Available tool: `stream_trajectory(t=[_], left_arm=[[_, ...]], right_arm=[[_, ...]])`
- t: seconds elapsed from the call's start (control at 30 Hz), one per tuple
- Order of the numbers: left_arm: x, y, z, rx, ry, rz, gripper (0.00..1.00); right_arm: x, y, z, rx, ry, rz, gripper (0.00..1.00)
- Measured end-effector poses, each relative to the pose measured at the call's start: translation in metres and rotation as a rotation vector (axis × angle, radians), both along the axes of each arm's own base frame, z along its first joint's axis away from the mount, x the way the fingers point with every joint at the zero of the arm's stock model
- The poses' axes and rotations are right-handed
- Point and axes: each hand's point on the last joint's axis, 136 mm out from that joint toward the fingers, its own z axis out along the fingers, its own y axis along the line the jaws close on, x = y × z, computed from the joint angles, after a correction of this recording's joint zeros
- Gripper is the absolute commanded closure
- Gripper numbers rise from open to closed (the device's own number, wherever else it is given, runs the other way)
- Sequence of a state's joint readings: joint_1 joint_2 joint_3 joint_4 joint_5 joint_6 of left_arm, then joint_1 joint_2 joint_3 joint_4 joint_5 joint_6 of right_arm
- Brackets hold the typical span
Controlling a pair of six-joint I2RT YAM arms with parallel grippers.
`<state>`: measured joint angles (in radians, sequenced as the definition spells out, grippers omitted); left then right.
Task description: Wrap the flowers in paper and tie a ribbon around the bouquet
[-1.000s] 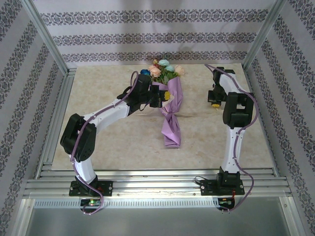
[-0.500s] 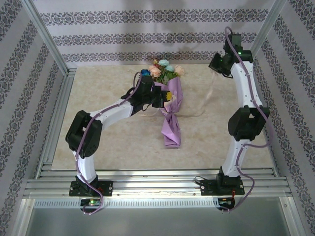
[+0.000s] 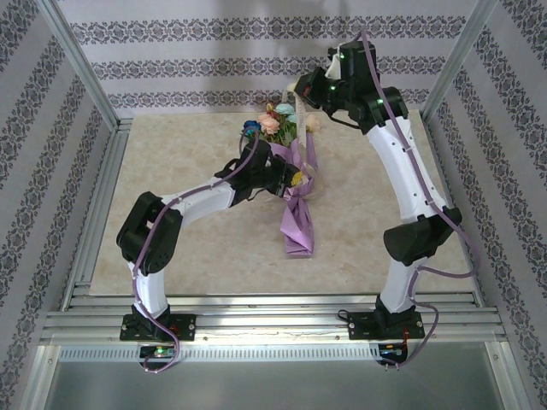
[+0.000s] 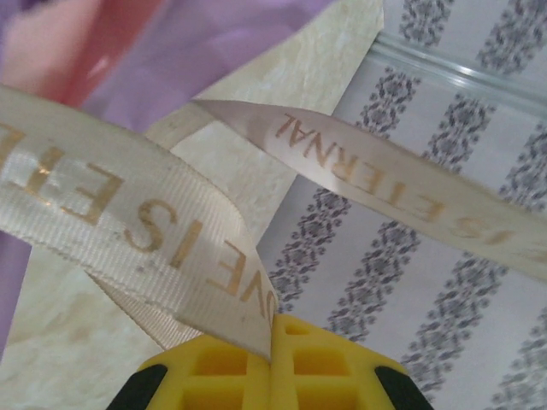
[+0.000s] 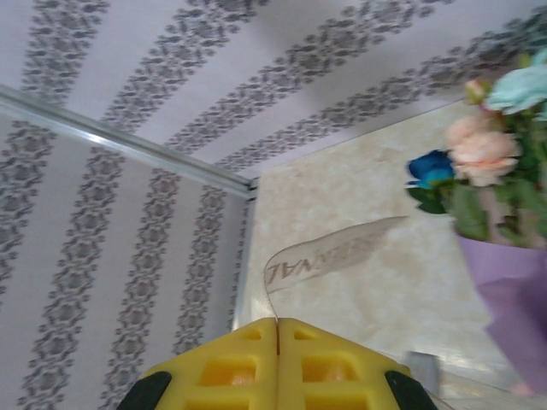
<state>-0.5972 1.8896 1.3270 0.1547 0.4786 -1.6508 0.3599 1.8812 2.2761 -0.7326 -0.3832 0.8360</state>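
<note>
Centrally on the table [image 3: 179, 248] lay the bouquet [image 3: 299, 201], running near to far. Its flowers [image 3: 280, 121] sat at the far end, and the paper [image 3: 297, 229] narrowed to a pinched waist before flaring again toward the near end.

The left gripper [image 4: 273, 348] was low at the bouquet's left side, about level with the upper part of the cone. Its yellow fingers were clenched together on the ribbon [image 4: 154, 226]. From that wrist the cream band with gold lettering rose out of the seam between the fingers, and a second stretch of it crossed above toward the right. Lilac paper showed at the far left behind it.

The right gripper [image 5: 277, 340] was raised high at the far side, above and just right of the flowers. Its fingers were pressed shut on the ribbon too, and a curl of the band came up from the seam and arched over the table toward the blooms. From above, a thin pale line of ribbon hung from that gripper down along the bouquet's right side. The patterned wall [image 5: 128, 77] stood behind.
</note>
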Motion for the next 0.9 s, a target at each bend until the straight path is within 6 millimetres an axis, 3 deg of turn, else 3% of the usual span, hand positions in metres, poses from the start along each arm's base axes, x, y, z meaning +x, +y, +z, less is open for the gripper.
stream_trajectory(t=[0.2, 0.3, 0.4, 0.5, 0.6, 0.77, 0.9], left_arm=[[-0.020, -0.005, -0.031, 0.149, -0.119, -0.084, 1.00], [-0.025, -0.004, -0.044, 0.244, -0.203, -0.123, 1.00], [-0.031, -0.009, -0.046, 0.328, -0.314, -0.167, 1.00], [-0.037, -0.017, -0.045, 0.389, -0.406, -0.212, 1.00], [-0.040, -0.021, -0.046, 0.454, -0.489, -0.250, 1.00], [-0.045, -0.027, -0.048, 0.545, -0.602, -0.308, 1.00], [-0.046, -0.028, -0.053, 0.612, -0.666, -0.346, 1.00]], right_arm=[[-0.011, 0.039, 0.018, 0.043, -0.037, 0.070, 1.00], [-0.001, 0.049, 0.024, 0.065, -0.061, 0.093, 1.00], [0.012, 0.065, 0.019, 0.086, -0.066, 0.143, 1.00], [0.016, 0.091, 0.000, 0.101, -0.040, 0.229, 1.00], [0.003, 0.129, -0.034, 0.090, 0.029, 0.356, 1.00], [-0.049, 0.188, -0.084, 0.051, 0.131, 0.589, 1.00], [-0.092, 0.213, -0.113, 0.003, 0.184, 0.738, 1.00]])
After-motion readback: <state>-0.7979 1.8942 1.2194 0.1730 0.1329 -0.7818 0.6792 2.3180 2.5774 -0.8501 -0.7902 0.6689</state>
